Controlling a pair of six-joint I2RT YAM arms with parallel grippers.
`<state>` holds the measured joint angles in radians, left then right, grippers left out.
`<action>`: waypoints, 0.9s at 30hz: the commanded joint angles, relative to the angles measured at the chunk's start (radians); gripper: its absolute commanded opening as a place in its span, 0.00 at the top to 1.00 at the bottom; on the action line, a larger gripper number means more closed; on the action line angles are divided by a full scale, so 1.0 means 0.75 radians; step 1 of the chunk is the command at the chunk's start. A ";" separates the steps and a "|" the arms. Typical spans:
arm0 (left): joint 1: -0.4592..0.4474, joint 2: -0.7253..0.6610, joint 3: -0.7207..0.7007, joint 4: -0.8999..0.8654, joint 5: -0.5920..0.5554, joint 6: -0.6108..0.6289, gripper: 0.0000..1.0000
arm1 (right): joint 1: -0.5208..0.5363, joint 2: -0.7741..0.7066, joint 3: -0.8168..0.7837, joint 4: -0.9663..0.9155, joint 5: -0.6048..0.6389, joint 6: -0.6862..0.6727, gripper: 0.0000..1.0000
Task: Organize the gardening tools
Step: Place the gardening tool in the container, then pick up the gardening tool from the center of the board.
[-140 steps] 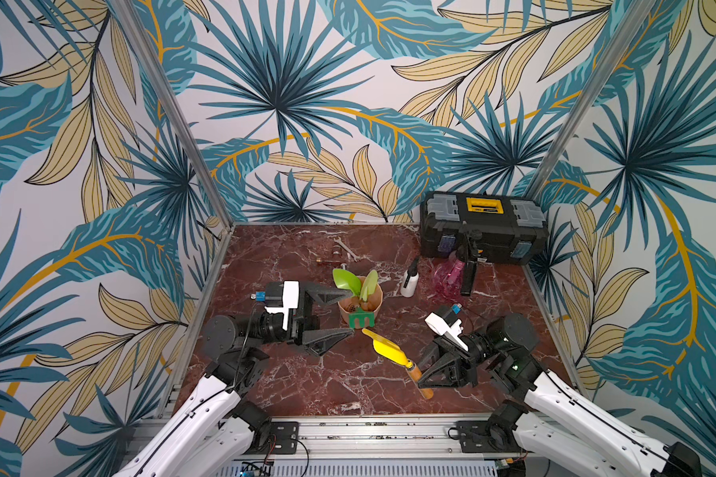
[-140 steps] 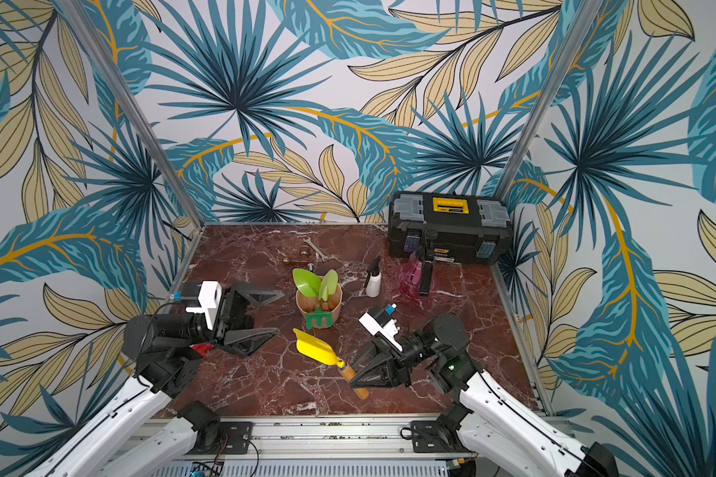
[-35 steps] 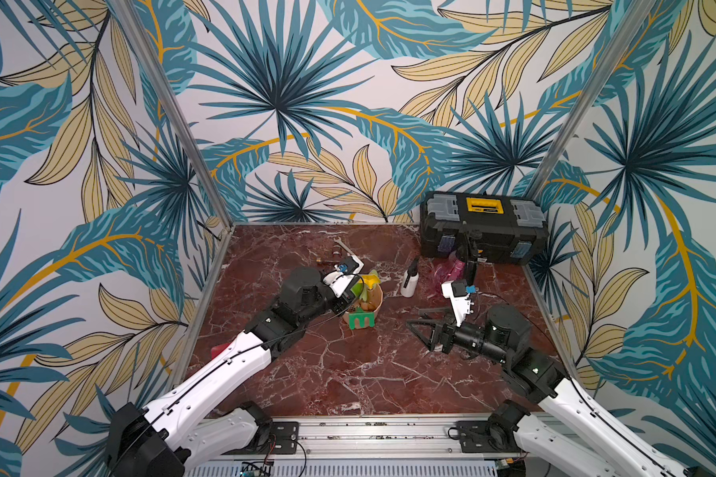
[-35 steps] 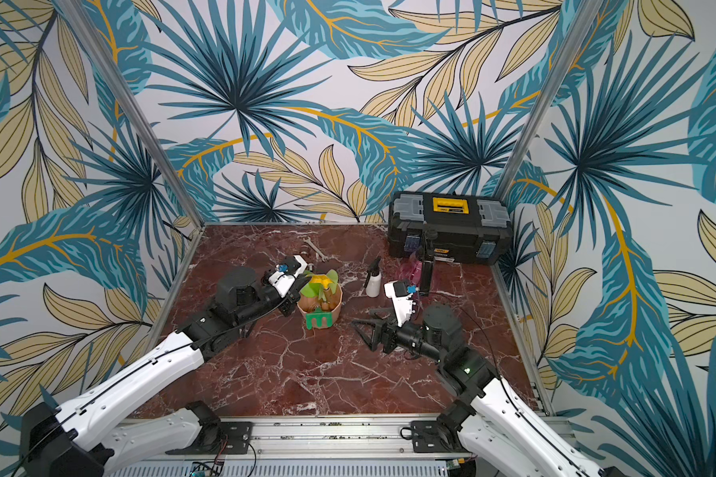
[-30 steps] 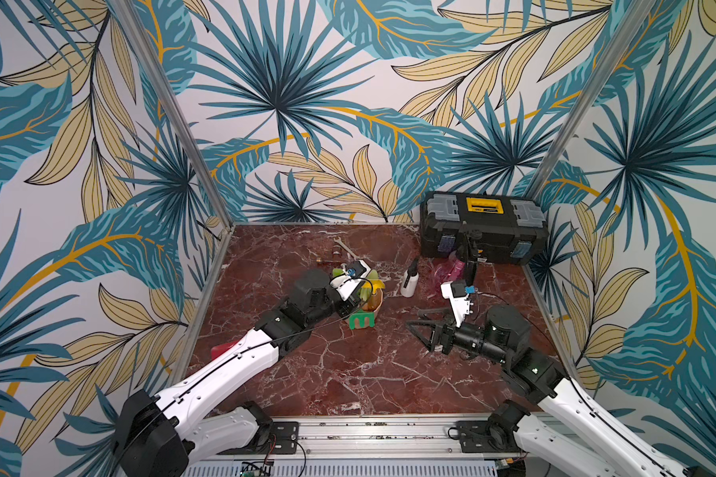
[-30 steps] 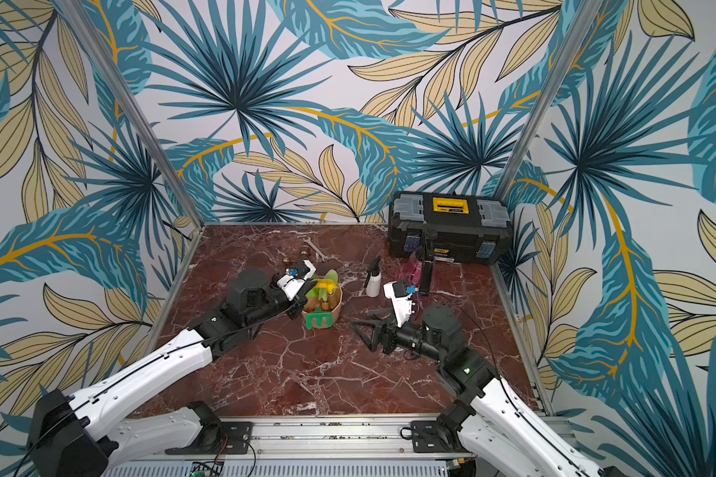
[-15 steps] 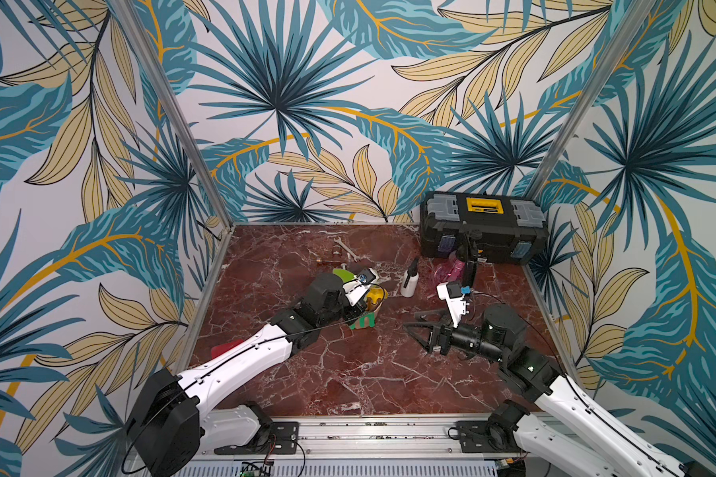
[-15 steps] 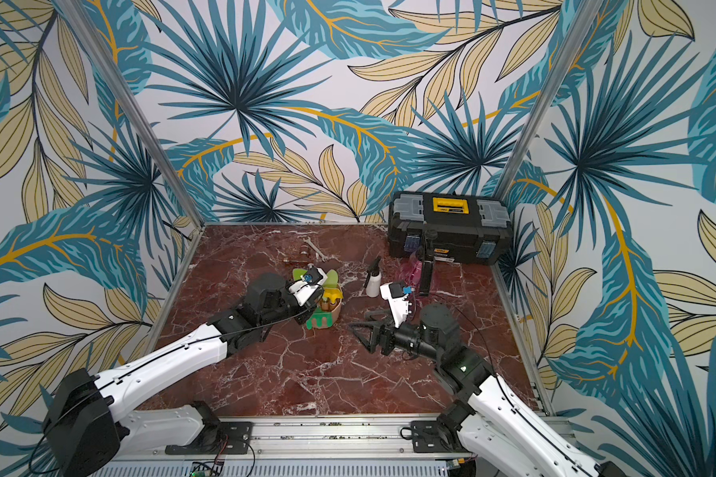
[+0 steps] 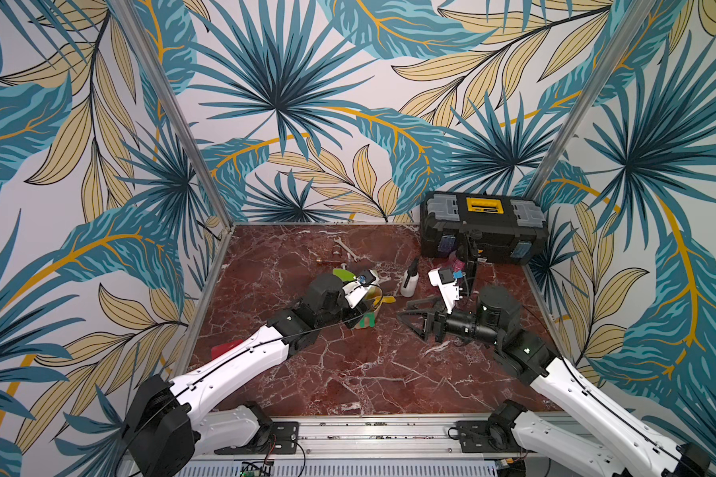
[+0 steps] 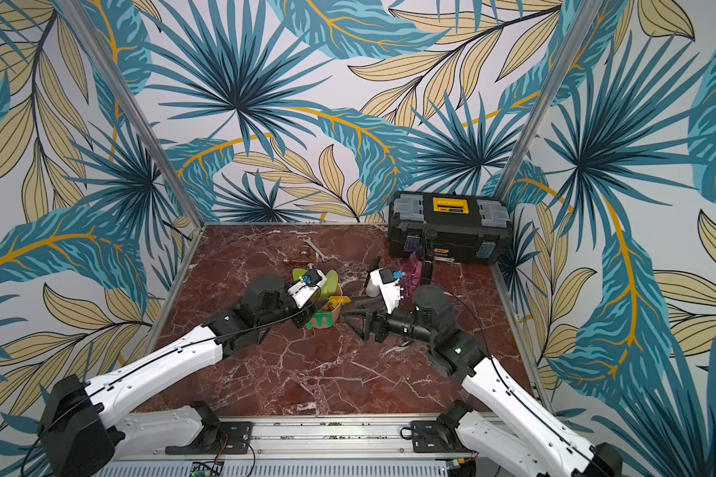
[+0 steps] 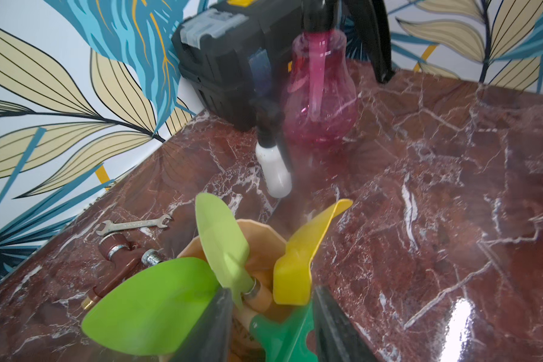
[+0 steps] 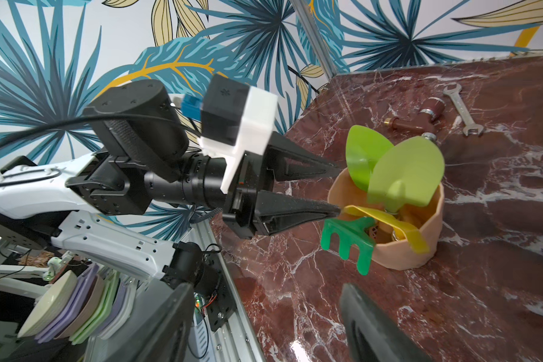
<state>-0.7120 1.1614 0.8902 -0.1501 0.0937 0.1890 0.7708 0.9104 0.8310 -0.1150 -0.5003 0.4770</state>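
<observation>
**Peach pot** [image 12: 420, 250], mid-table: holds a pale lime-green trowel [image 12: 405, 172], a bright lime-green trowel [image 12: 364, 150], a yellow scoop [image 12: 389, 224] and a dark-green rake [image 12: 348, 239]. The rake's head hangs over the rim.

**Left gripper** [image 12: 337, 188]: jaws parted at the pot's rim, one fingertip against the yellow scoop's edge, clamping nothing.

**Right gripper** [image 9: 406, 312]: spread wide, empty, near the pot and pointing toward it.

**Red tool** [image 9: 226, 349]: flat at the table's left edge (partly hidden by the left arm).

**White spray bottle** [image 9: 409, 281]: upright, near the pot.

**Pink spray bottle** [image 11: 320, 103]: upright, just before the toolbox [image 9: 484, 231].

**Wrench** [image 11: 132, 224], **fittings** [image 11: 116, 247]: near the back wall.
</observation>
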 commanded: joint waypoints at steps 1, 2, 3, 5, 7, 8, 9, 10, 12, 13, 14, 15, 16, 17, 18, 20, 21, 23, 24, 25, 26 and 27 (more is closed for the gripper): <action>-0.004 -0.143 0.101 -0.066 0.004 -0.081 0.48 | 0.067 0.090 0.079 -0.124 -0.057 -0.121 0.23; -0.004 -0.176 0.117 -0.090 -0.012 -0.094 0.47 | 0.082 0.117 0.103 -0.144 -0.059 -0.156 0.23; -0.004 -0.201 0.135 -0.121 -0.037 -0.108 0.45 | 0.098 0.144 0.125 -0.165 -0.065 -0.191 0.23; -0.002 -0.242 0.177 -0.187 -0.107 -0.147 0.41 | 0.141 0.220 0.194 -0.201 -0.091 -0.279 0.23; 0.000 -0.277 0.216 -0.256 -0.196 -0.186 0.37 | 0.212 0.301 0.261 -0.236 -0.076 -0.385 0.23; 0.002 -0.294 0.236 -0.276 -0.242 -0.207 0.36 | 0.254 0.350 0.303 -0.261 -0.047 -0.441 0.23; 0.006 -0.311 0.256 -0.291 -0.278 -0.224 0.36 | 0.295 0.409 0.336 -0.277 -0.015 -0.504 0.23; 0.011 -0.327 0.278 -0.309 -0.326 -0.237 0.35 | 0.331 0.467 0.370 -0.283 0.033 -0.568 0.24; 0.025 -0.350 0.332 -0.359 -0.397 -0.251 0.35 | 0.381 0.571 0.425 -0.263 0.054 -0.663 0.25; 0.032 -0.361 0.358 -0.385 -0.430 -0.249 0.35 | 0.397 0.611 0.448 -0.245 0.058 -0.701 0.26; 0.040 -0.372 0.382 -0.412 -0.467 -0.237 0.35 | 0.405 0.656 0.463 -0.221 0.062 -0.738 0.26; 0.049 -0.381 0.399 -0.429 -0.504 -0.223 0.35 | 0.416 0.689 0.477 -0.202 0.051 -0.789 0.27; 0.066 -0.395 0.414 -0.448 -0.548 -0.207 0.36 | 0.421 0.748 0.494 -0.168 0.021 -0.839 0.28; 0.081 -0.406 0.420 -0.460 -0.561 -0.200 0.37 | 0.420 0.785 0.511 -0.155 -0.004 -0.871 0.28; 0.099 -0.425 0.421 -0.467 -0.557 -0.197 0.37 | 0.424 0.825 0.534 -0.153 -0.024 -0.908 0.28; 0.131 -0.464 0.419 -0.474 -0.530 -0.197 0.37 | 0.424 0.943 0.630 -0.198 -0.056 -0.959 0.28; 0.141 -0.481 0.419 -0.477 -0.525 -0.199 0.37 | 0.427 1.011 0.693 -0.255 -0.054 -0.985 0.28; 0.151 -0.515 0.417 -0.485 -0.528 -0.203 0.37 | 0.434 1.153 0.840 -0.347 -0.016 -1.021 0.29; 0.151 -0.528 0.417 -0.490 -0.536 -0.201 0.37 | 0.440 1.235 0.908 -0.378 0.019 -1.036 0.29; 0.153 -0.540 0.415 -0.496 -0.540 -0.201 0.37 | 0.449 1.294 0.961 -0.411 0.051 -1.059 0.29; 0.152 -0.555 0.415 -0.502 -0.545 -0.202 0.37 | 0.460 1.359 1.015 -0.428 0.077 -1.085 0.29; 0.152 -0.567 0.415 -0.511 -0.551 -0.205 0.37 | 0.467 1.407 1.064 -0.441 0.091 -1.108 0.29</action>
<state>-0.6041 0.7620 1.1835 -0.4995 -0.2958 0.0357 1.1000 1.8820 1.5684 -0.3485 -0.4786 -0.2642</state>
